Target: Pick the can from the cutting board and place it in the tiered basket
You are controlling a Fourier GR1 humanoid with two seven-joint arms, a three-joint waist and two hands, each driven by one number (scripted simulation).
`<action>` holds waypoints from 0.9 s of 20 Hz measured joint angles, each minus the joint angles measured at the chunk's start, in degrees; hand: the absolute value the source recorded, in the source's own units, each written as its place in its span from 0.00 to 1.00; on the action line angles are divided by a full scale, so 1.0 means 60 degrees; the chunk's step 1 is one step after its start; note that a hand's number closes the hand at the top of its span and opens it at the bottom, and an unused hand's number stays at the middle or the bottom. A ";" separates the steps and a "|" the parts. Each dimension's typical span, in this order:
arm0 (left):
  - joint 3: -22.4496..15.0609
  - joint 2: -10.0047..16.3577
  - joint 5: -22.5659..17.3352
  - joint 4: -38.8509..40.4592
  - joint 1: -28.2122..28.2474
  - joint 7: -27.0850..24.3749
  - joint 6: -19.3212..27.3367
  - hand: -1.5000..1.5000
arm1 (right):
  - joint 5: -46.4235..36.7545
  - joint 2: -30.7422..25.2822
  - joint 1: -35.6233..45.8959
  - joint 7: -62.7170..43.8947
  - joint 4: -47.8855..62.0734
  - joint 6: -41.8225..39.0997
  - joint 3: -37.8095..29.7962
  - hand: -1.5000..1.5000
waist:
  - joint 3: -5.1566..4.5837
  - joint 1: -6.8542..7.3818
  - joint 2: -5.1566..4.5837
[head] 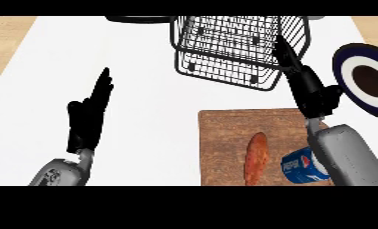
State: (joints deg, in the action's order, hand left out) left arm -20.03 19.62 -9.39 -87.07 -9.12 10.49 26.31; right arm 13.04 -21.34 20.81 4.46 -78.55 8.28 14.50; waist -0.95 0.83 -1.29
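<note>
- The white counter (148, 73) lies under both hands and fills most of the view; strips of light wood show along its far left and far right edges.
- The black wire tiered basket (221, 48) stands beyond the right hand, up and to its left. From this view the hand's fingertips overlap the basket's near right corner, but I cannot tell whether they touch it.
- The brown wooden cutting board (221, 143) sits flat on the counter below the right hand, and that arm's grey forearm crosses the board's right side.
- The round plate (345, 65), with a dark blue rim and a white and dark centre, is just to the right of the right hand at the view's edge.
- The right hand (308, 90) is black. Its fingers (284, 53) are stretched out straight towards the basket and hold nothing.
- The left hand (87, 118) rests well apart at the lower left of the view, with straight fingers pointing up and nothing in it.
- The blue cylindrical can (301, 165) lies on its side on the cutting board, below the right hand and against the left side of its forearm, and is not grasped.
- An orange-brown oblong food item (256, 158) lies on the board just left of the can.
</note>
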 measured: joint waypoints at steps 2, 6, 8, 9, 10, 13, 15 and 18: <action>0.0154 0.0063 0.0097 0.0212 0.0039 -0.0226 0.0007 0.50 | 0.0226 0.0141 -0.0075 0.0492 -0.0323 0.0217 -0.0387 1.00 | 0.0059 -0.0048 0.0163; 0.0596 0.0935 0.0506 0.0277 0.0153 -0.0519 0.0012 0.50 | 0.1478 0.0158 -0.1560 0.0048 -0.0874 0.0655 -0.1537 1.00 | 0.0131 -0.0509 0.0344; 0.0723 0.1096 0.0557 0.0311 0.0213 -0.0534 0.0063 0.50 | 0.1409 0.0021 -0.2011 -0.0048 -0.0590 0.1478 -0.2198 0.00 | 0.0146 -0.0949 0.0409; 0.0795 0.1202 0.0576 0.0318 0.0270 -0.0570 0.0066 0.50 | 0.1249 -0.0160 -0.2470 -0.0385 -0.0260 0.1900 -0.2374 0.00 | 0.0127 -0.1034 0.0361; 0.0854 0.1310 0.0579 0.0305 0.0330 -0.0604 0.0033 0.50 | 0.1164 -0.0250 -0.2910 -0.0688 -0.0084 0.2329 -0.2552 0.00 | 0.0118 -0.1088 0.0355; 0.1037 0.1643 0.0544 0.0258 0.0396 -0.0675 -0.0177 0.50 | 0.0964 -0.0380 -0.4119 -0.1499 -0.0434 0.3528 -0.2907 0.00 | 0.0107 -0.1048 0.0361; 0.1170 0.1822 0.0474 0.0236 0.0523 -0.0812 -0.0352 0.50 | 0.0857 -0.0650 -0.5031 -0.2105 -0.1332 0.3996 -0.2999 0.00 | 0.0099 -0.0977 0.0370; 0.1298 0.1963 0.0363 0.0244 0.0517 -0.0920 -0.0627 0.50 | 0.0723 -0.1489 -0.6245 -0.3266 -0.2945 0.4121 -0.3028 0.00 | 0.0093 -0.0851 0.0349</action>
State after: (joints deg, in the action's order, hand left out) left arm -12.24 31.40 -7.21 -85.61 -6.02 4.97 22.54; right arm 17.38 -30.28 -16.66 -15.13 -96.22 33.01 -3.67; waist -0.39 -4.27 0.81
